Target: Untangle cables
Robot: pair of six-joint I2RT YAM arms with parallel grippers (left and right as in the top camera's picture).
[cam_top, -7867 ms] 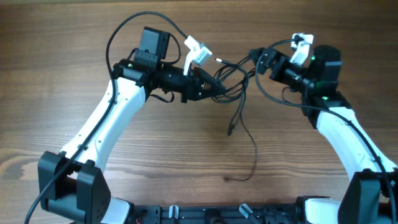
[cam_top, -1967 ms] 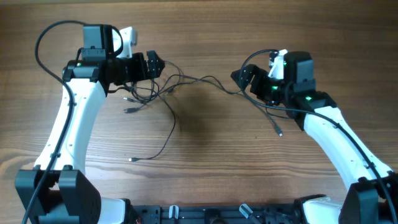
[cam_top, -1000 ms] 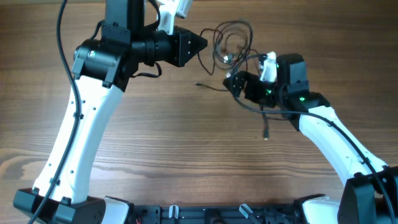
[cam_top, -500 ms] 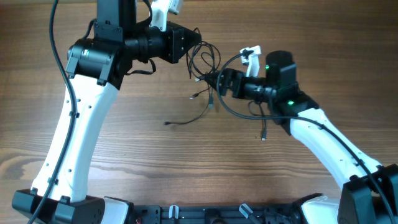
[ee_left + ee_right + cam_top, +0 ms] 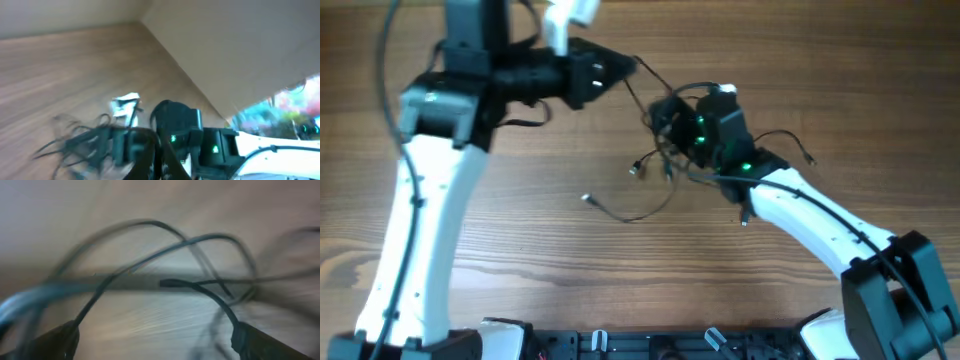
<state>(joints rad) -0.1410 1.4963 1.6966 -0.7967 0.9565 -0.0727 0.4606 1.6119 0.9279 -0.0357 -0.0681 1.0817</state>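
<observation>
Overhead view: two arms, two grippers, one knot of cables (image 5: 660, 145) just above frame centre. The strands are too blurred to count; at least three loose ends trail off it.

- Left gripper (image 5: 626, 67), upper centre-left near the top edge: jaws narrow, pinched on one strand.
- That strand runs taut on a diagonal, from upper left down-right into the knot.
- Right gripper (image 5: 665, 112) sits right at the knot.
- Longest tail sweeps down-left from the knot and ends left of centre.
- Table (image 5: 840, 60): bare wood across the upper right and the lower middle.

Right wrist view, blurred: fingers (image 5: 55, 340) stand wide apart at the bottom corners, and cables (image 5: 150, 282) are strung across between them.
</observation>
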